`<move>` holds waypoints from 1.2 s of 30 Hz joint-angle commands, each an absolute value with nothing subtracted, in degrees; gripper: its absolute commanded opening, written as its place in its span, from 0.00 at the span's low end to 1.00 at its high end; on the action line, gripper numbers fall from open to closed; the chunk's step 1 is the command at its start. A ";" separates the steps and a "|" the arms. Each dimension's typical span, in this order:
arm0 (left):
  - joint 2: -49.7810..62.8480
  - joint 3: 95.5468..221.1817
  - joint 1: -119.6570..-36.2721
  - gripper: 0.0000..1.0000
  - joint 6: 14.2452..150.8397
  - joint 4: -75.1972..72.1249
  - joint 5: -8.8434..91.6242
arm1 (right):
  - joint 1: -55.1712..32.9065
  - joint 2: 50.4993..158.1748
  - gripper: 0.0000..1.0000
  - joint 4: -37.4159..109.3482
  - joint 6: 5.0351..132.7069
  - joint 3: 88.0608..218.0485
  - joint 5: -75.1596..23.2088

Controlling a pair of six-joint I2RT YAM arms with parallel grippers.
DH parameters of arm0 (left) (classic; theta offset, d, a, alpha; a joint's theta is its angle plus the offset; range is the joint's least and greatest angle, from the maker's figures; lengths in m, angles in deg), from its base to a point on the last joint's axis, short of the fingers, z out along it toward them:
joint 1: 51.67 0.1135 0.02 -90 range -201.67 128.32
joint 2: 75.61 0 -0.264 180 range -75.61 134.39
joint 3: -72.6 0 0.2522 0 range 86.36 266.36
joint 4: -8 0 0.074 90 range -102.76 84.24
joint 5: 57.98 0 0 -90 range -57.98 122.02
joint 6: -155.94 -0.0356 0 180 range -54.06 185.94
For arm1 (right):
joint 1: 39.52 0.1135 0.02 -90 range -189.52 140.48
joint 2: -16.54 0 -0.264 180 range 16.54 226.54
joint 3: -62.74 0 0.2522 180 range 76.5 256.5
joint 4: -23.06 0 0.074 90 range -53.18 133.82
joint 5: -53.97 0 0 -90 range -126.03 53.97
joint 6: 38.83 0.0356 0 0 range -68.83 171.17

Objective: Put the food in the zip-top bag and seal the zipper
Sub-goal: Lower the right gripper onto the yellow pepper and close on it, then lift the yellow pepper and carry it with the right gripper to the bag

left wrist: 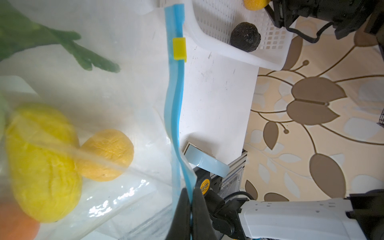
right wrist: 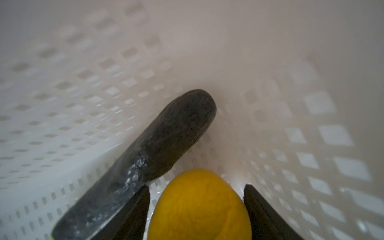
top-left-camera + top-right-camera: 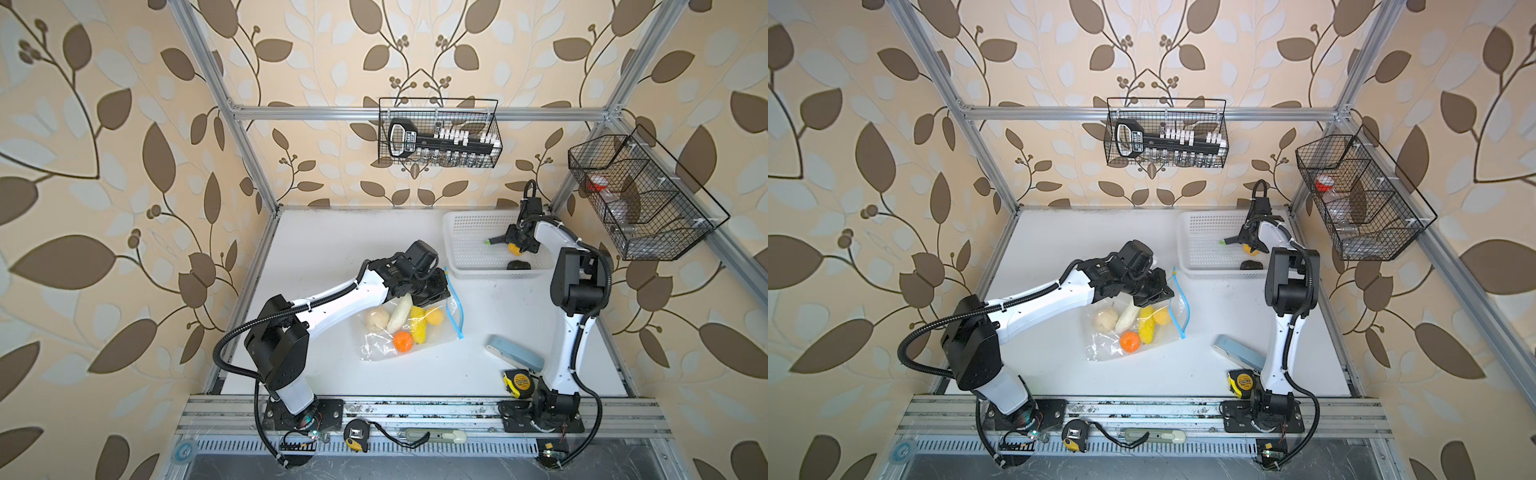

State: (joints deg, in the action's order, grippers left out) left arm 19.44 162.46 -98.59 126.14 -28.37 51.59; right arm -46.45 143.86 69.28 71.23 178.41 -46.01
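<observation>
This is a robotics lab test cell, dressed to look homely rather than being a real room. A frame of aluminium extrusions (image 3: 353,112) boxes in a white surface (image 3: 332,241), and leaf-patterned wallpaper (image 3: 104,166) lines the panels behind it like a backdrop. The left arm (image 3: 332,299) and the right arm (image 3: 571,345) are bolted to a slotted metal rail (image 3: 415,415) along the front edge, where a small bare circuit board (image 3: 548,449) and a loose cable (image 3: 399,438) lie. Wire baskets (image 3: 438,133) hang from the frame, a tape measure (image 3: 518,383) sits on the surface, and the food (image 3: 403,341) in the zip-top bag (image 3: 374,353) is toy.
</observation>
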 commanded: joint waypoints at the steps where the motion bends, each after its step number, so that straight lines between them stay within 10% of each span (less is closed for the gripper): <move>1: 19.64 164.32 -98.79 0.00 125.65 -27.05 52.76 | -46.72 145.21 0.72 70.82 70.96 179.29 -44.39; 36: 18.12 162.96 -98.70 0.00 126.05 -26.66 52.22 | -45.67 131.91 0.62 68.59 75.91 168.76 -38.96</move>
